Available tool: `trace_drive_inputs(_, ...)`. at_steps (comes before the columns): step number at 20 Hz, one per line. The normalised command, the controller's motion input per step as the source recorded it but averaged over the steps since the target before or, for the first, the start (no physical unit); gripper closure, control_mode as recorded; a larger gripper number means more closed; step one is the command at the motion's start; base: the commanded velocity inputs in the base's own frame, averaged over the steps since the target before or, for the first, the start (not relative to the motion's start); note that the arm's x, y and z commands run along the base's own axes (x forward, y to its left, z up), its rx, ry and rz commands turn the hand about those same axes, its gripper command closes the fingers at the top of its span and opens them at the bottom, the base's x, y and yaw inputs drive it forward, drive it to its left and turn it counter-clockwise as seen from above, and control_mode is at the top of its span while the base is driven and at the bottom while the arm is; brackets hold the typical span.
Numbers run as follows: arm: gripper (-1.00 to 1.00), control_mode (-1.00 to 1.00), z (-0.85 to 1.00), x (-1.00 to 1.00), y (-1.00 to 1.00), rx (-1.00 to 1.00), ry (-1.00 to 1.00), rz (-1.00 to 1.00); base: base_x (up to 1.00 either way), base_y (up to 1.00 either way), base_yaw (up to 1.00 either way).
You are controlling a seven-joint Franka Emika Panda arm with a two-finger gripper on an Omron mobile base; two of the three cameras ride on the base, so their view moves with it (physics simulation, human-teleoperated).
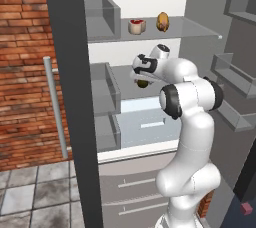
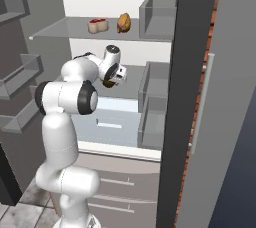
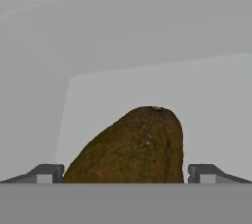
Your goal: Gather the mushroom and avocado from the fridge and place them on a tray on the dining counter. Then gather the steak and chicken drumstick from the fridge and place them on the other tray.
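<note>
The fridge stands open. On its middle shelf lies the brown-green avocado, also seen under the hand. My gripper is closed on the avocado, with one fingertip on each side of it and no gap between. On the glass shelf above sit the red steak and, beside it, the tan chicken drumstick. The mushroom, both trays and the dining counter are out of view.
Grey bins line the inner side of the shelves. Door shelves jut out on the open door. A pale crisper drawer sits below the avocado's shelf. A brick wall and a steel handle flank the fridge.
</note>
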Motion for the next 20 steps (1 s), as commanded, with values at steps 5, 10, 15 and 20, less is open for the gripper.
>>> trace_drive_inputs(5,-1.0,-1.0,-0.12,0.0,0.03,0.0,0.0,0.0,0.0,0.0,0.0)
trace_drive_inputs(10,1.0,-1.0,-0.15,0.0,0.08,-0.01,0.03,0.0,0.0,0.0,0.0)
trace_drive_inputs(15,1.0,-1.0,-0.04,-0.22,0.0,0.0,-0.03,0.0,0.0,0.0,0.0)
trace_drive_inputs(20,1.0,-1.0,0.0,-0.51,0.0,0.0,-0.09,0.0,0.0,0.0,0.0)
